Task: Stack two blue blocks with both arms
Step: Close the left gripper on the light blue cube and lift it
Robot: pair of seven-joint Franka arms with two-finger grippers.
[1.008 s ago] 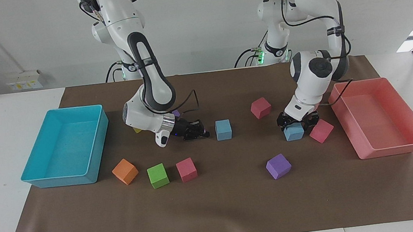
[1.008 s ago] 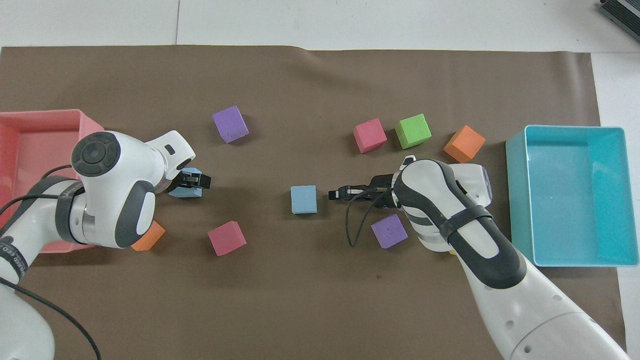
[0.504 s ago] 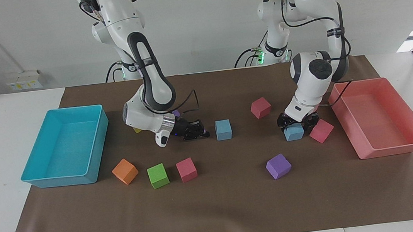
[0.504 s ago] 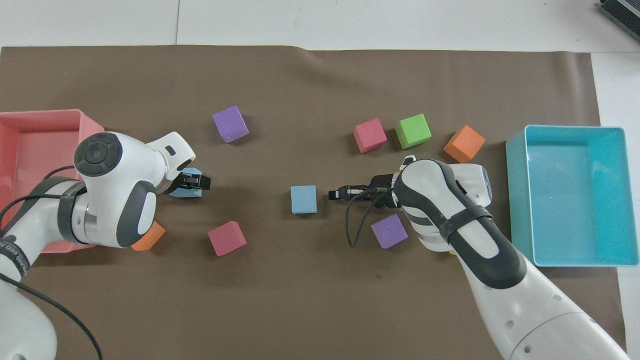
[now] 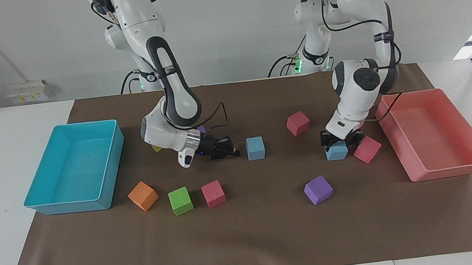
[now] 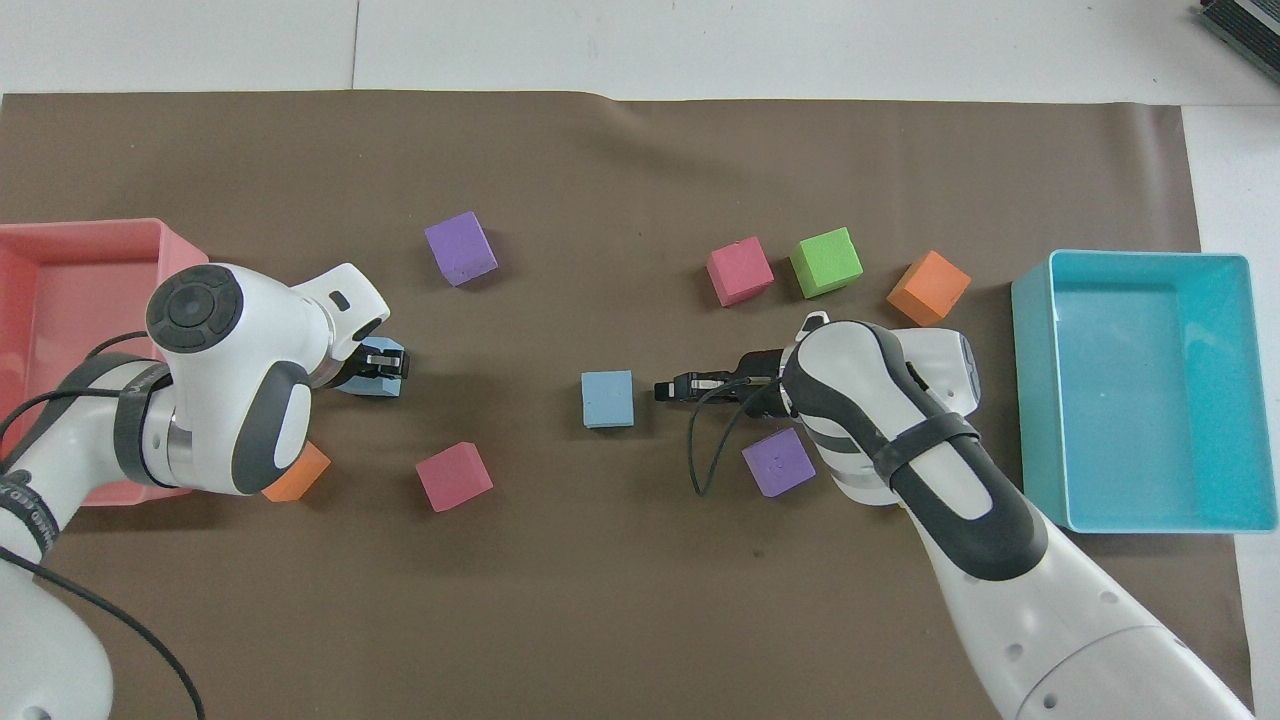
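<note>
Two light sky-blue matte foam cubes, both flat on the brown-covered worktop, well apart. One blue block (image 5: 255, 148) free-standing, upright, near the middle. Other blue block (image 5: 337, 151) toward the left arm's end, beside a pink cube (image 5: 367, 149), top partly covered by black jaws.

One block (image 5: 255, 148) sits mid-table; the other (image 5: 336, 151) lies seemingly beside the left-end tray (image 5: 439, 165).

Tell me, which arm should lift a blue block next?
Probably the left. Its gripper is closing on a blue block beside the pink tray. The right gripper is shut beside the other blue block, holding nothing.
</note>
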